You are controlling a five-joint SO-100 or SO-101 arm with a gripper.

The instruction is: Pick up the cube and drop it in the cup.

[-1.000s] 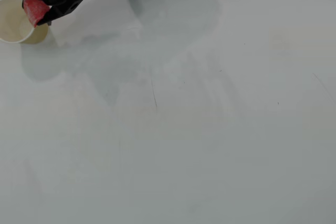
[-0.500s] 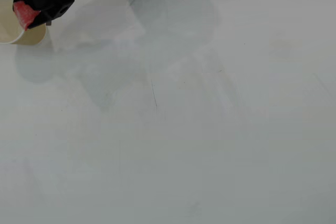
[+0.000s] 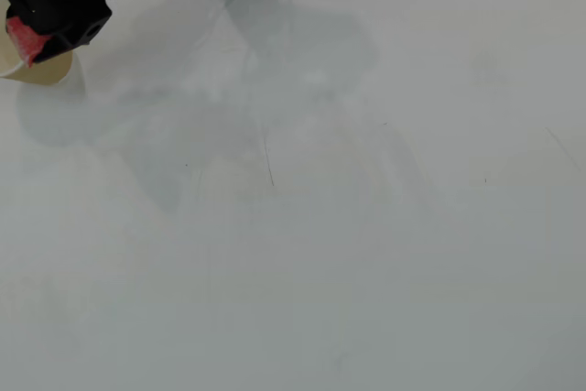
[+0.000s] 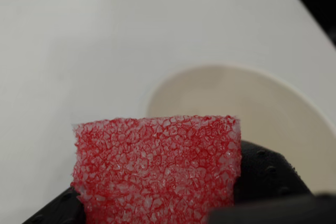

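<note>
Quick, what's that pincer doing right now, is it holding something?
Pincer: closed on the red cube, held above the mouth of the cup.

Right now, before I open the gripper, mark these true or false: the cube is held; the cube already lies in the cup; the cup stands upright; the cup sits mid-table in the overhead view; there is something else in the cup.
1. The gripper holds the cube. True.
2. The cube already lies in the cup. False: it is in the gripper, above the rim.
3. The cup stands upright, mouth up. True.
4. The cup sits mid-table in the overhead view. False: it is at the upper left edge.
5. Something else lies in the cup. False: the visible interior is bare.
</note>
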